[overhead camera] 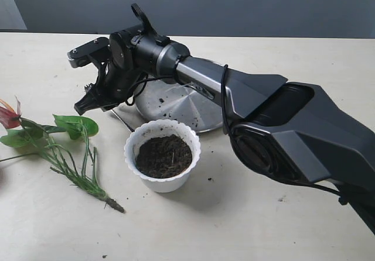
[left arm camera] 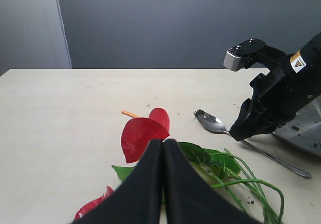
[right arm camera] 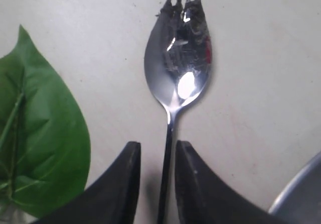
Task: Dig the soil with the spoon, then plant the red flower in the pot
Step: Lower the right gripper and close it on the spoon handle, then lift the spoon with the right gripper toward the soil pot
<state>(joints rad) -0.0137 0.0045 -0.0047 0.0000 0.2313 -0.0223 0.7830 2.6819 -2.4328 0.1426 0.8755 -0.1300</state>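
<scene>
The spoon (right arm camera: 178, 68) lies flat on the table, crumbs of soil on its notched tip. My right gripper (right arm camera: 156, 148) is open, low over the table, with a finger on each side of the thin handle; a gap shows on one side. In the exterior view this gripper (overhead camera: 82, 106) hangs left of the pot (overhead camera: 132, 155), which holds dark soil (overhead camera: 164, 155). The red flower (overhead camera: 70, 126) lies on the table further left. My left gripper (left arm camera: 163, 142) is shut on nothing, well above the flower's red bloom (left arm camera: 140, 136) and leaves.
A round steel plate (overhead camera: 176, 106) with soil crumbs sits behind the pot, under the right arm; its rim (right arm camera: 301, 194) is close beside the right fingers. A green leaf (right arm camera: 40, 133) lies on the other side of the spoon. Loose crumbs dot the table.
</scene>
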